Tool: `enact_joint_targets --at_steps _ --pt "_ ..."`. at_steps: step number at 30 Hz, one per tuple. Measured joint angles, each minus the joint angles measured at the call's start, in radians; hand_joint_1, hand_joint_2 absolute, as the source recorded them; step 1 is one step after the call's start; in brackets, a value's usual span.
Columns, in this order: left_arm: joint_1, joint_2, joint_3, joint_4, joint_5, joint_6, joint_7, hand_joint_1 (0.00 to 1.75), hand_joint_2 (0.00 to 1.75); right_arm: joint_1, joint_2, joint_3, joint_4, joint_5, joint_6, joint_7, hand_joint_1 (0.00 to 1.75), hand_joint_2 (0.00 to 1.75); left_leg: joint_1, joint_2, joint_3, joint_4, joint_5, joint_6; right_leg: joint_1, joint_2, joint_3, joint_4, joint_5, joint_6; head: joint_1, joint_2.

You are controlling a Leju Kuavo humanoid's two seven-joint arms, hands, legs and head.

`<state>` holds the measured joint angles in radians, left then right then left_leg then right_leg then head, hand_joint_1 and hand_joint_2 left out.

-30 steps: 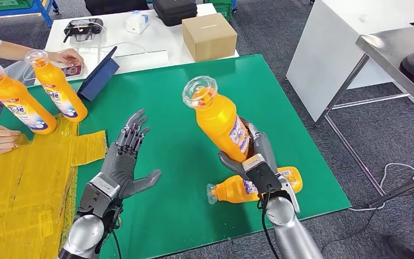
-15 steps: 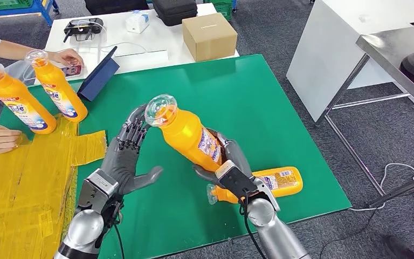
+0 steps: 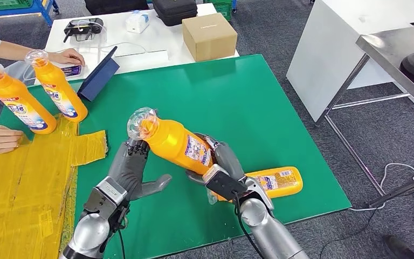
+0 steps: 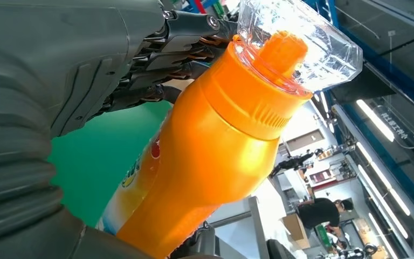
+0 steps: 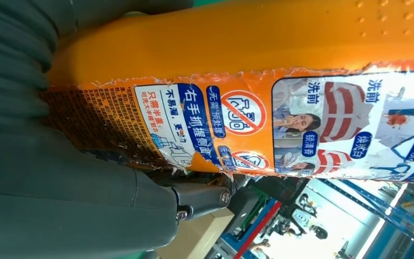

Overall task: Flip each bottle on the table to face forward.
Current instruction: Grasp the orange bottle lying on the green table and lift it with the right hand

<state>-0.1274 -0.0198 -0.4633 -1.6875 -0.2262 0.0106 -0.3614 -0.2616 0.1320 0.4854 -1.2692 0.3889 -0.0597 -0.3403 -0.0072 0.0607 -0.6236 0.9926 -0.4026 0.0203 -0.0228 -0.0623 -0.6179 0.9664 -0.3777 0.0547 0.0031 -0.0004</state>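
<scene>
Bottle (image 3: 175,143) gripped in right hand (image 3: 218,167), tilted, cap toward left hand (image 3: 129,167). Left hand spread, holding nothing, fingertips at the cap. Second bottle (image 3: 275,181) lying on worktop (image 3: 248,102) just behind right hand.

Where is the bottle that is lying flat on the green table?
In the head view, the lying bottle rests near the green mat's near-right corner, just behind the right hand.

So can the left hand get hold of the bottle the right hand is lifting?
Probably yes. The left hand is open with its fingers up by the neck of the bottle, which the right hand holds tilted toward it, and nothing lies between them.
</scene>
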Motion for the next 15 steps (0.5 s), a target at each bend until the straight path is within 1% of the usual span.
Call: enact_joint_targets --at_steps 8,15 --pt "-0.018 -0.001 -0.017 0.043 0.041 -0.05 0.012 0.0 1.75 -0.008 0.005 0.018 0.0 0.026 -0.019 0.003 1.75 1.75 0.0 0.0 0.0 0.0 0.0 0.0 0.0 0.0 0.0 0.0 0.0 0.0 0.0 0.0" --pt "-0.041 -0.008 -0.013 0.091 0.121 -0.083 0.037 0.0 1.75 -0.01 0.014 0.062 0.003 0.031 -0.023 0.002 1.75 1.75 0.0 0.0 0.0 0.0 0.0 0.0 0.0 0.0 0.0 0.0 0.0 0.0 0.0 0.0"
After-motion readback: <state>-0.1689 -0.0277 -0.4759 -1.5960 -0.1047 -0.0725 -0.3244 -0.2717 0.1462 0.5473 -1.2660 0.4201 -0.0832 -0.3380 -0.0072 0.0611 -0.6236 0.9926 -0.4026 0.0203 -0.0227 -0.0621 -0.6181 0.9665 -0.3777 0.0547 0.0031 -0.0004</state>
